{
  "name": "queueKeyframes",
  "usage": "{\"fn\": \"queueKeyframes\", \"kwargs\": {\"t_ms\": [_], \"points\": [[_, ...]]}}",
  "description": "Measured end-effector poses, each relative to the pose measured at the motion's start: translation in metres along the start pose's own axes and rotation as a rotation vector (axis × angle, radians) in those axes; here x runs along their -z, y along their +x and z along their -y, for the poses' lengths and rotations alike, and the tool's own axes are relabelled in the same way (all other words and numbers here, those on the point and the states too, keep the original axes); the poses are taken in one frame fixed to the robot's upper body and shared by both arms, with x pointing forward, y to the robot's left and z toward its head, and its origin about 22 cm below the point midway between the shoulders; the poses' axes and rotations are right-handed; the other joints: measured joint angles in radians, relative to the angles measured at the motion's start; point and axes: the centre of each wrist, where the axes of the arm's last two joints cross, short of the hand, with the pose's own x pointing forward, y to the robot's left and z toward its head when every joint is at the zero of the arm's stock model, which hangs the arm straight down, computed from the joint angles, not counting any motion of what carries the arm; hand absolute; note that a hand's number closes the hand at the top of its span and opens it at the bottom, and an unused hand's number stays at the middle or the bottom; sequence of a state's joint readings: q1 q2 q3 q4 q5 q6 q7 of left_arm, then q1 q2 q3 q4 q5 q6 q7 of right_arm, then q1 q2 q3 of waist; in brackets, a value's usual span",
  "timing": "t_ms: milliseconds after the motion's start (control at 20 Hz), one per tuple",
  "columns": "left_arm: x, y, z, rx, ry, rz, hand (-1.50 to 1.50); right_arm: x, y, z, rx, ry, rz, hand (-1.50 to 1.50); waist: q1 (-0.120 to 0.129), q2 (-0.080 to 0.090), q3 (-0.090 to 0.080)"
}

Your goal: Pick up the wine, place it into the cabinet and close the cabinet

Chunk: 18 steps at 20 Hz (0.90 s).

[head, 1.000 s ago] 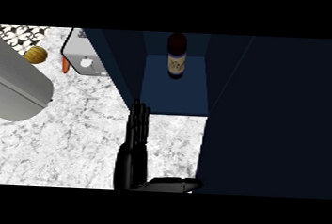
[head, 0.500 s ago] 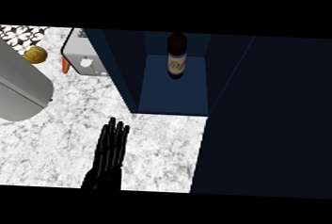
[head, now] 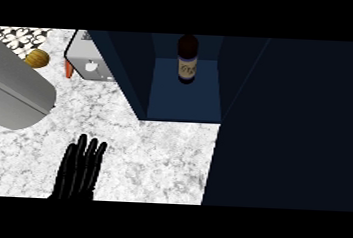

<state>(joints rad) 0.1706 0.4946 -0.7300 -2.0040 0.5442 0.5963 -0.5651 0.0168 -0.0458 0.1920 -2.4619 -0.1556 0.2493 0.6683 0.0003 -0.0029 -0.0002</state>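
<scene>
Straight, empty fingers (head: 89, 149) of the black left hand (head: 77, 174) lie lower left on the white marbled counter (head: 163, 155), well apart from the dark wine bottle (head: 187, 59) standing upper centre inside the dark blue cabinet (head: 184, 99).

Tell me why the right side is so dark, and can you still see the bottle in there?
Head view: the big dark area at the right is the cabinet's open door, navy and unlit; the wine bottle still shows, standing on the blue cabinet floor, though its top fades into the dark; the white marble counter is bright, so the black left hand stands out.
</scene>
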Motion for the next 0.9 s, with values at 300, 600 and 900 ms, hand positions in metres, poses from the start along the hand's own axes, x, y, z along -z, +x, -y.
{"fn": "queueKeyframes", "kwargs": {"t_ms": [300,600,900], "points": [[-0.003,0.015,-0.029,0.008,0.020,0.017,-1.50,-0.001,-0.009,-0.017,0.096,0.076,-0.092,1.50,0.002,-0.001,0.000],[0.002,0.035,-0.059,0.016,0.054,0.049,-1.50,0.003,-0.009,-0.043,0.141,0.229,-0.106,1.50,0.004,-0.003,-0.001],[0.002,0.049,-0.091,0.030,0.081,0.052,-1.50,0.001,-0.002,-0.066,0.157,0.332,-0.095,1.50,0.004,-0.004,-0.001]]}}
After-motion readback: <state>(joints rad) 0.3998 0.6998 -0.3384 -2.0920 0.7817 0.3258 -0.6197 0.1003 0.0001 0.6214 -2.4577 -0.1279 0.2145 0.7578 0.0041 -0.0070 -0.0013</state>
